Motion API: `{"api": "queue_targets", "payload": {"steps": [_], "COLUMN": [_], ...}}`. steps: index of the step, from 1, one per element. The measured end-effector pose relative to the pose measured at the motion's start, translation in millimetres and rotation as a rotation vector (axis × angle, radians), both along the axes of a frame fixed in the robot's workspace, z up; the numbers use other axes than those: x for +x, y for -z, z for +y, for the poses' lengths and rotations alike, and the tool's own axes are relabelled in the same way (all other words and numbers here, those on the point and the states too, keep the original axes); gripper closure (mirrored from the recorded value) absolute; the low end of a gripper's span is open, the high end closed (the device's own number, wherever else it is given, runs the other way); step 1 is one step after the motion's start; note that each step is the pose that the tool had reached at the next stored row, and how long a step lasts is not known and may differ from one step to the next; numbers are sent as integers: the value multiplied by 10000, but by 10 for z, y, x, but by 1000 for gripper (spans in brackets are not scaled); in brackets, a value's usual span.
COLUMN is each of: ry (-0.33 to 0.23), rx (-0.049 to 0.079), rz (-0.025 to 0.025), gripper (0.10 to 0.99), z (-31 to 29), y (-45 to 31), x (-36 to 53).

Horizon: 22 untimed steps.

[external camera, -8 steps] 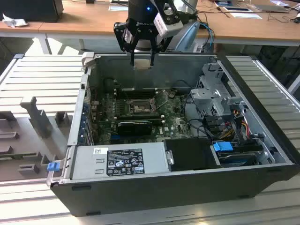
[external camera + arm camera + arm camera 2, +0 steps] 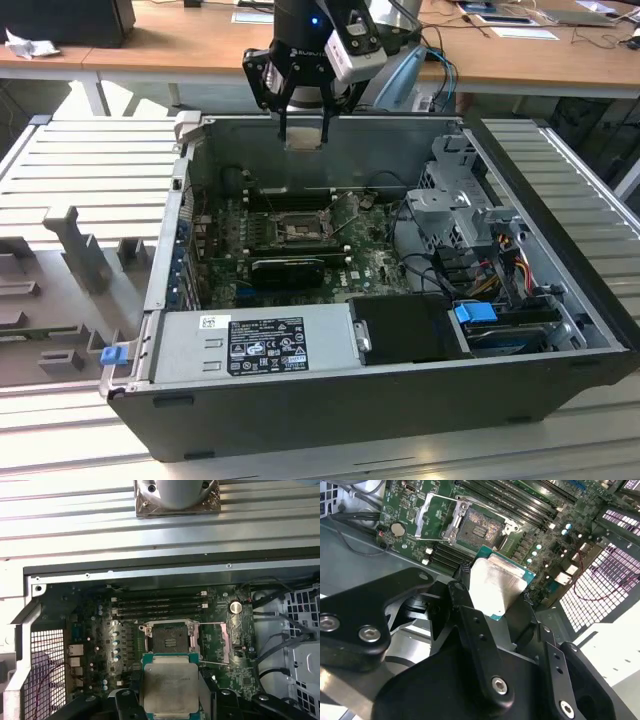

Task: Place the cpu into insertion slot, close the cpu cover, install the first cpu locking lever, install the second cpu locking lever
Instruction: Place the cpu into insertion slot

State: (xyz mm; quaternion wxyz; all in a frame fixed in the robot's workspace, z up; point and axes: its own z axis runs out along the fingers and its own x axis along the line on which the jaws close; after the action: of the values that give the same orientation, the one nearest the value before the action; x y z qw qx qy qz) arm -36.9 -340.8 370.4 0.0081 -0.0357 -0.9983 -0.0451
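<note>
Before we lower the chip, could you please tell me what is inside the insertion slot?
Inside the insertion slot only its bare dark contact field shows, no chip. The held cpu hides a little of its near rim.

One cpu [image 2: 169, 689], one insertion slot [image 2: 169, 640], one cpu cover [image 2: 425, 517], one hand [image 2: 302, 138], one coin battery [image 2: 235, 606] (a single round cell).

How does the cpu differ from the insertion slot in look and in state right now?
The cpu has a pale silvery face; the insertion slot is dark inside a silvery rim. The cpu is held in the gripper, off the green board; the insertion slot sits fixed on it, uncovered and empty. Both are square and look close in outline.
</note>
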Motion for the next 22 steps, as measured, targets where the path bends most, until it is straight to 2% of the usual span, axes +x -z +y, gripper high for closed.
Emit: {"api": "queue_targets", "payload": {"steps": [22], "ry": [481], "rx": [-13], "rz": [1], "gripper": [557], "z": [0], "y": [15], "x": [0]}}
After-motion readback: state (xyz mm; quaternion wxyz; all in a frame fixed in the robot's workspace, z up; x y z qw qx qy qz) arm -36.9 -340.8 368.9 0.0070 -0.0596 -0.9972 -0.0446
